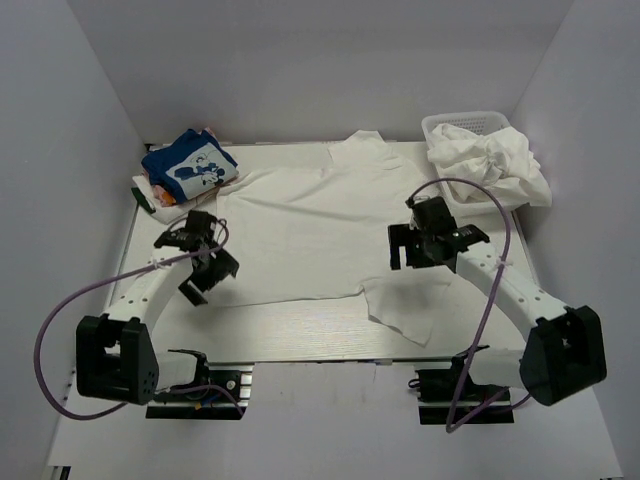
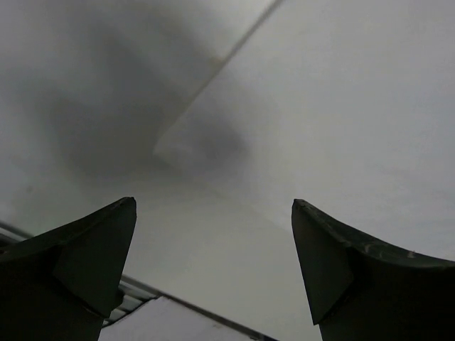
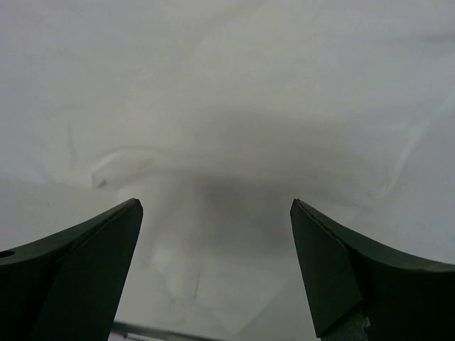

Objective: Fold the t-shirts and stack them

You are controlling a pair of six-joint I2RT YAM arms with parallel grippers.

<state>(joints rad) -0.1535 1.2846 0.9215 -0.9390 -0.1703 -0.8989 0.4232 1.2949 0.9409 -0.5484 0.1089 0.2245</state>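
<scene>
Both my tools are empty: the left gripper (image 2: 213, 204) hangs with its jaws apart over the left edge of the spread white t-shirt (image 1: 300, 225), and the right gripper (image 3: 214, 204) hangs just as wide above the cloth's right side, where the fabric is rumpled into soft ridges. The shirt lies flat in the middle of the table (image 1: 300, 345), with the folded blue t-shirt (image 1: 190, 165) at the far left corner and more crumpled white t-shirts (image 1: 495, 160) heaped in the basket (image 1: 470, 122) at the far right. My worry is the pinch. If I come down on the left too far out, I judge my fingers would close on bare table beside the hem and lift nothing. On the right, the ridges could let me catch only the top layer, so the shirt would peel open rather than fold. If my two sides lift unevenly, the fold could skew, and the loose flap (image 1: 405, 312) near the front edge could drag and bunch underneath.
</scene>
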